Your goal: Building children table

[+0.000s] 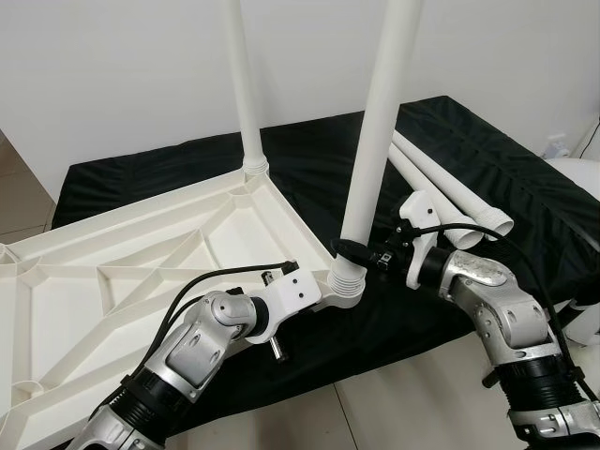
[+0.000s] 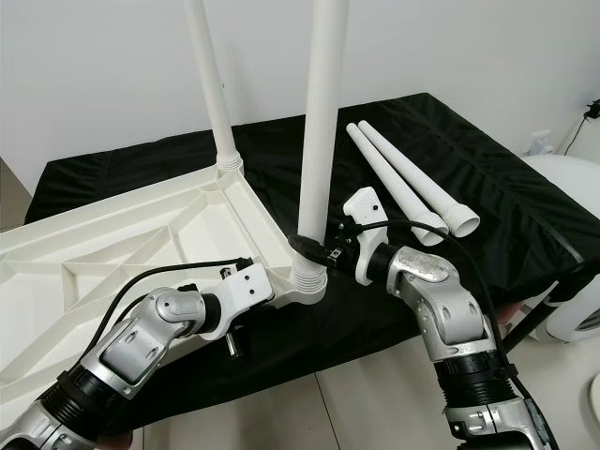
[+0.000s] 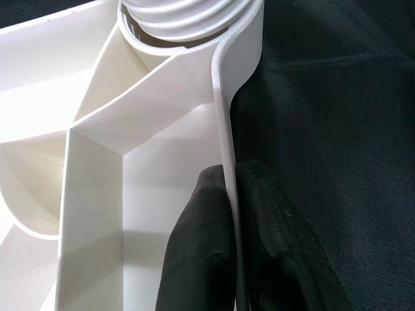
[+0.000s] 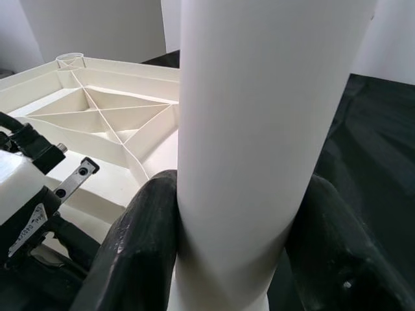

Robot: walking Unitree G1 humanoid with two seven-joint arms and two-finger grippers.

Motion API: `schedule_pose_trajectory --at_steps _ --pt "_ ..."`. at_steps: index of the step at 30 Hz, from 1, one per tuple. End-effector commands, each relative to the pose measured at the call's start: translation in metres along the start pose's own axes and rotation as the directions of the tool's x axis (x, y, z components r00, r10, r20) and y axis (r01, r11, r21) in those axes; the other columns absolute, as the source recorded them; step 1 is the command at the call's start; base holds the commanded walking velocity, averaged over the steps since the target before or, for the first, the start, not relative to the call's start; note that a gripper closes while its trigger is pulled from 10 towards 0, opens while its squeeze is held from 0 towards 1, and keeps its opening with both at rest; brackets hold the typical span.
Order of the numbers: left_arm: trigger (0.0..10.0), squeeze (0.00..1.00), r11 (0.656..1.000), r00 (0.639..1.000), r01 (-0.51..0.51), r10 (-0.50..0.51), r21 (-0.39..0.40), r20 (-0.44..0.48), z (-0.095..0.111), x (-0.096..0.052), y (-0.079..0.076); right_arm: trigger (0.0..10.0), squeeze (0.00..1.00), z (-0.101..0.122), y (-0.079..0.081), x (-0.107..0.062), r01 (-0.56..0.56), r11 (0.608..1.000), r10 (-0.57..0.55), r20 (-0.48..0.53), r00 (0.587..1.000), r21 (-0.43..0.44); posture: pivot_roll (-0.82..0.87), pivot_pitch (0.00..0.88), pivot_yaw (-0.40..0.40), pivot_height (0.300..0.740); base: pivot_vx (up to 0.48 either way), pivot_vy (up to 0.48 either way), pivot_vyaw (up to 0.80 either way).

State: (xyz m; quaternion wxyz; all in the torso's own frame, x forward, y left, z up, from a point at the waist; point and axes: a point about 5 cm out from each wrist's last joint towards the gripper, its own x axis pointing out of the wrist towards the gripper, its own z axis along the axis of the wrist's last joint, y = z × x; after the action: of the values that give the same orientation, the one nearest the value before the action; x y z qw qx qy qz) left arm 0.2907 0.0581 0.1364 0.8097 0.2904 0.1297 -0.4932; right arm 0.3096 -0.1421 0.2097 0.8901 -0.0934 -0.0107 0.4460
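Right claw [image 4: 240, 259] clamps the upright leg [image 1: 375, 141]; left claw [image 3: 237, 233] pinches the tabletop [image 1: 141, 262] rim

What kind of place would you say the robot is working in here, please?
Probably a plain room indoors: a bare white wall, a tiled floor, and a low platform under black cloth serving as workbench.

A: Right wrist cam status?
B: Right gripper [image 4: 240, 259] closed around a white table leg [image 4: 259, 129]. One black finger [image 4: 139, 253] on each side of the tube, both touching. Leg stands upright, frame centre.
A: Background?
B: Ribbed underside of the white tabletop [image 4: 110, 116] in the upper left. Left arm's white wrist housing [image 4: 19, 201] at the lower left edge. Black cloth [image 4: 376, 142] on the right.
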Motion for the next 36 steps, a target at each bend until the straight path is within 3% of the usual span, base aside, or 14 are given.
schedule_pose_trajectory --at_steps 1,15,25,36 --pt "10.0 0.00 0.995 0.995 -0.078 0.075 0.056 0.059 0.012 -0.003 0.010 10.0 0.00 -0.001 0.003 0.002 -0.019 1.000 0.018 -0.025 1.000 -0.007 -0.13 0.064 0.042 0.740 0.000 0.000 0.00" --pt "10.0 0.00 0.993 0.993 -0.105 0.102 0.051 0.059 0.012 -0.004 0.016 10.0 0.00 -0.002 0.002 0.007 -0.001 0.999 -0.001 -0.043 0.999 -0.052 -0.12 0.069 0.043 0.740 0.000 0.000 0.00" --pt "10.0 0.00 0.993 0.993 -0.105 0.102 0.047 0.066 0.013 -0.005 0.016 10.0 0.00 -0.012 -0.002 0.007 0.076 0.996 -0.078 -0.043 0.996 -0.035 -0.12 0.072 0.044 0.740 0.000 0.000 0.00" --pt "10.0 0.00 0.993 0.993 -0.104 0.100 0.048 0.068 0.014 -0.006 0.017 10.0 0.00 -0.023 0.005 0.007 0.076 0.997 -0.076 -0.055 0.996 -0.018 -0.12 0.070 0.046 0.740 0.000 0.000 0.00"
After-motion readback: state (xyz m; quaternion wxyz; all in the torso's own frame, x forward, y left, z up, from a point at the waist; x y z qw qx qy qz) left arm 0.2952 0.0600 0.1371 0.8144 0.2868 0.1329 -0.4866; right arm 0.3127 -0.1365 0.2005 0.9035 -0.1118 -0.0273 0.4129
